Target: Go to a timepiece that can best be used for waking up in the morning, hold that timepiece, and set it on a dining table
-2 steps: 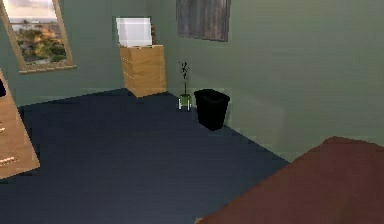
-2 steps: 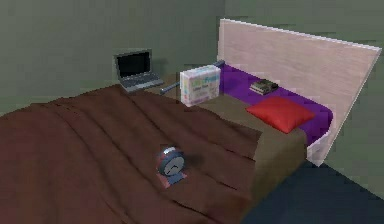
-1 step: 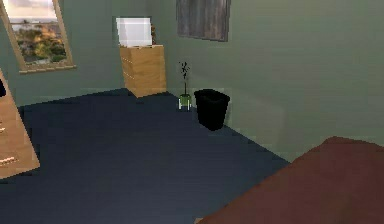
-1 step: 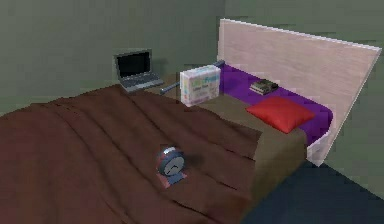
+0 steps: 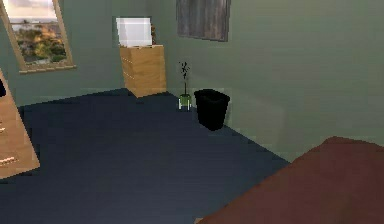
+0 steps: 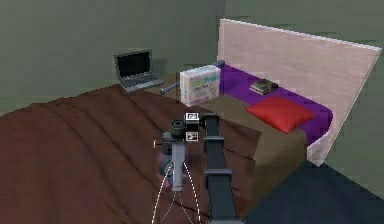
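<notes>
Wrinkled brown bedspread [image 6: 80,130], flat pale headboard [image 6: 300,55], square arm bar [image 6: 217,175], thin fingers [image 6: 158,200]

Forward view: dresser [image 5: 143,68] upper centre, box [image 5: 134,31] on it; plant [image 5: 185,85] and bin [image 5: 212,108] to its right. Arm side view: laptop [image 6: 134,70] upper left on bed [image 6: 80,140], pillow [image 6: 281,113] at right.

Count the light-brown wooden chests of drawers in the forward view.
2. One light-brown wooden chest of drawers stands right of the window, a white box on top; the second chest is cut off at the view's left edge. More may be hidden beyond the frame.
</notes>
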Controlling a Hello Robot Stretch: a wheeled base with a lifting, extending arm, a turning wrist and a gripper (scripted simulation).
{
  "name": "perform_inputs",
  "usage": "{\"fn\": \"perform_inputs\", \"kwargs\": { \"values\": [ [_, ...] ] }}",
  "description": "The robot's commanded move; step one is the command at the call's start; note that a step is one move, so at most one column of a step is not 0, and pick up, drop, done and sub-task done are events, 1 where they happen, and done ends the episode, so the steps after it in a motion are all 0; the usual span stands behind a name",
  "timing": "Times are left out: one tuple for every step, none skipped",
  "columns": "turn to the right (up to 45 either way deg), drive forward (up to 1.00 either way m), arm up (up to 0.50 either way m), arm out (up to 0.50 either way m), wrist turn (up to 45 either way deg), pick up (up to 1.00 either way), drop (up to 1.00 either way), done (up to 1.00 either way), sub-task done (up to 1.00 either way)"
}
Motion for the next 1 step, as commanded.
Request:
{"fn": "perform_inputs", "kwargs": {
  "values": [
    [0.0, 0.00, 0.00, 0.00, 45.0, 0.00, 0.00, 0.00, 0.00]
  ]
}}
